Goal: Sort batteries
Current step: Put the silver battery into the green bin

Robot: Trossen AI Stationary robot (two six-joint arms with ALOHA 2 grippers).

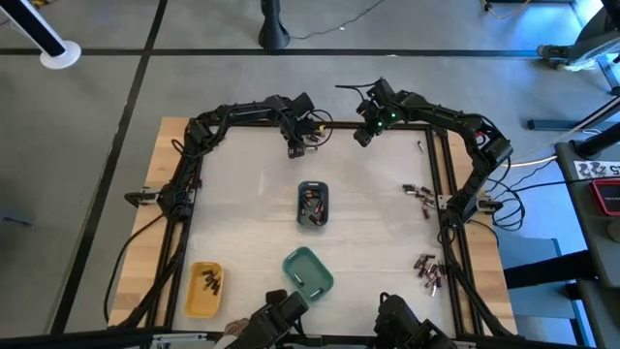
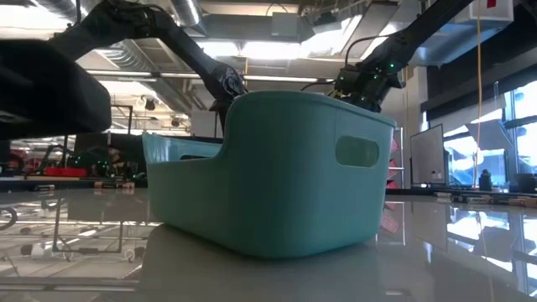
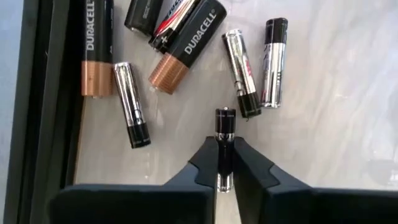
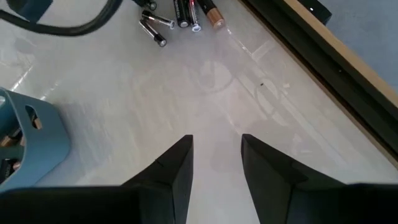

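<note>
Left gripper (image 3: 224,163) pinches a slim silver-and-black battery (image 3: 224,127) at the table's (image 1: 252,194) far edge.

Its fingers (image 3: 202,163) clamp that battery; beside it lie loose batteries (image 3: 186,38), copper-topped black and silvery. The right gripper (image 4: 216,155), fingers (image 4: 178,163) apart and empty, hovers over bare table near the grey-blue tray (image 4: 28,140).

High cam looked straight down on the whole table (image 1: 252,194); low cam sat level, right behind the teal tray (image 2: 277,176); both showed that tray.
</note>
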